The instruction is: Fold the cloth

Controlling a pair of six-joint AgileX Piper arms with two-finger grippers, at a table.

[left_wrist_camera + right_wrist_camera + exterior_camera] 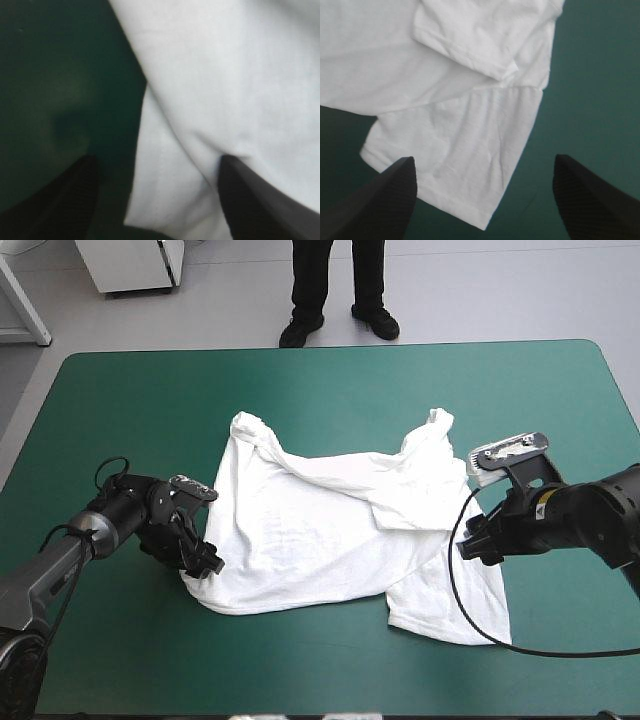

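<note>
The white T-shirt (320,530) lies loosely spread and wrinkled in the middle of the teal-green cover, with one flap folded over near its right side. My left gripper (205,562) sits low at the shirt's front left corner. In the left wrist view this left gripper (157,160) is open, and the shirt's edge (225,75) runs between its black fingers (65,200). My right gripper (475,540) hovers at the shirt's right edge. Seen from the right wrist, the right gripper (485,159) stands open above a lower flap of the T-shirt (455,60), gripping nothing.
Teal-green cover (120,410) surrounds the shirt on every side. The shirt's front right corner (500,635) reaches toward the table's front edge. The far edge of the table (330,345) is well beyond the shirt.
</note>
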